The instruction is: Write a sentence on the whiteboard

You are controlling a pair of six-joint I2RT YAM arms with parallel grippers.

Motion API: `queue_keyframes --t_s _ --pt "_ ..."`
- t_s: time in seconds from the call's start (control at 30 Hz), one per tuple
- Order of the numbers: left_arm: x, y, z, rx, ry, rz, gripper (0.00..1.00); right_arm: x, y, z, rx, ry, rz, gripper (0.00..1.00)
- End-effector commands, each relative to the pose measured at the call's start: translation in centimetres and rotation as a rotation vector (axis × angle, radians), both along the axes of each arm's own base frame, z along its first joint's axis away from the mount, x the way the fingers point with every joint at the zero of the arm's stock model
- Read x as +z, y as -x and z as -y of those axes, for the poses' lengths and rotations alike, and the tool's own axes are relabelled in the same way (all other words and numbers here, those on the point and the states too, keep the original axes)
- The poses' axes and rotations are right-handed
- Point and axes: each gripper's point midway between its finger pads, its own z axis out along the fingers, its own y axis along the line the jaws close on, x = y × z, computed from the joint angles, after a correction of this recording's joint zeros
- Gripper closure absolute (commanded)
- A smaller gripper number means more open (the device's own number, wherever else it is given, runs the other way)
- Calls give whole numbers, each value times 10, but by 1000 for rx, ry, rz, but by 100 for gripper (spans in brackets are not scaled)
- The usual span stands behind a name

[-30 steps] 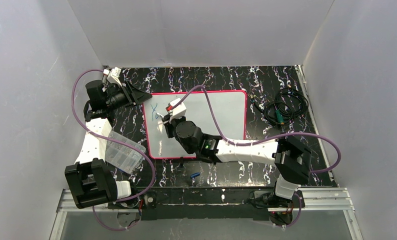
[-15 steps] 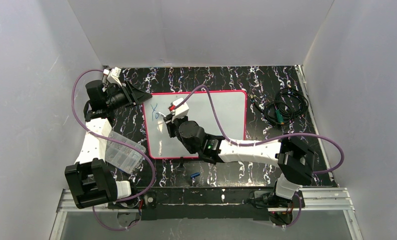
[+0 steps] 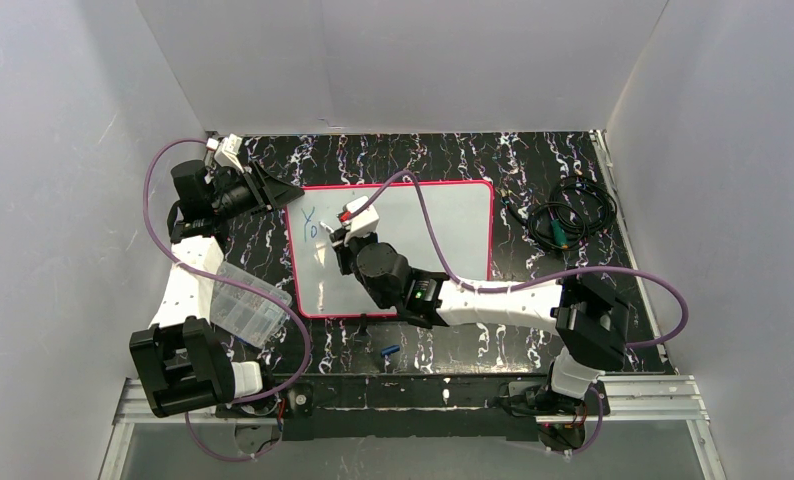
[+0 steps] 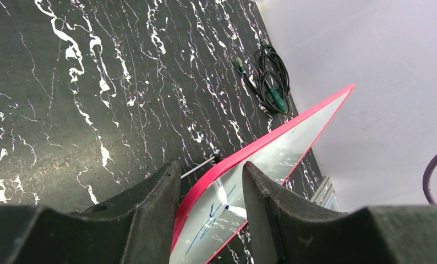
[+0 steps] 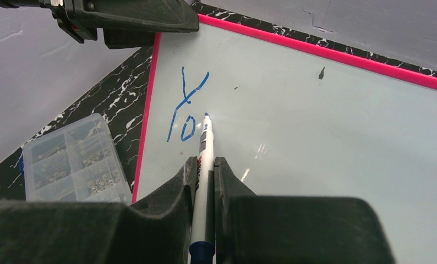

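The whiteboard [image 3: 443, 230], glossy white with a pink-red frame, stands tilted up on the black marbled table. The sentence [image 3: 315, 226] is blue and reads only "Yo" near the top left corner; it also shows in the right wrist view [image 5: 186, 107] and the left wrist view [image 4: 213, 217]. My right gripper [image 3: 341, 238] [image 5: 206, 160] is shut on a white marker [image 5: 205, 148], whose blue tip touches the board [image 5: 315, 137] just right of the "o". My left gripper [image 3: 288, 190] [image 4: 211, 168] clamps the board's top left corner [image 4: 293, 143], one finger on each side of the frame.
A clear plastic box [image 3: 243, 303] of small parts sits left of the board, also in the right wrist view [image 5: 67, 159]. A blue marker cap [image 3: 390, 350] lies in front of the board. A coiled black cable [image 3: 571, 212] lies at the far right. Grey walls enclose the table.
An "o" has appeared after the "Y". My right gripper with the marker has shifted slightly right along the board. The left arm has not moved.
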Motion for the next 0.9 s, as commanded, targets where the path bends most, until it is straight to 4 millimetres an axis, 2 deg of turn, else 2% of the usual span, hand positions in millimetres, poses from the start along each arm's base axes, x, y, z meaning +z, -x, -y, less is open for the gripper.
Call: queue_keyframes --t_s 0.0,0.23,0.37,0.63,0.87 --pt "12 11 7 -42 7 35 57 6 -3 10 -33 -16 1 99" --pt "12 11 7 -41 7 34 57 -14 4 12 -3 5 -48 99" --pt "12 11 7 -42 7 33 57 -17 5 15 -8 8 -56 99" --pt "12 11 7 -42 7 33 57 -1 -1 23 -56 -16 -23 99" --pt "12 11 7 -41 8 32 57 15 -6 20 -71 -35 19 99"
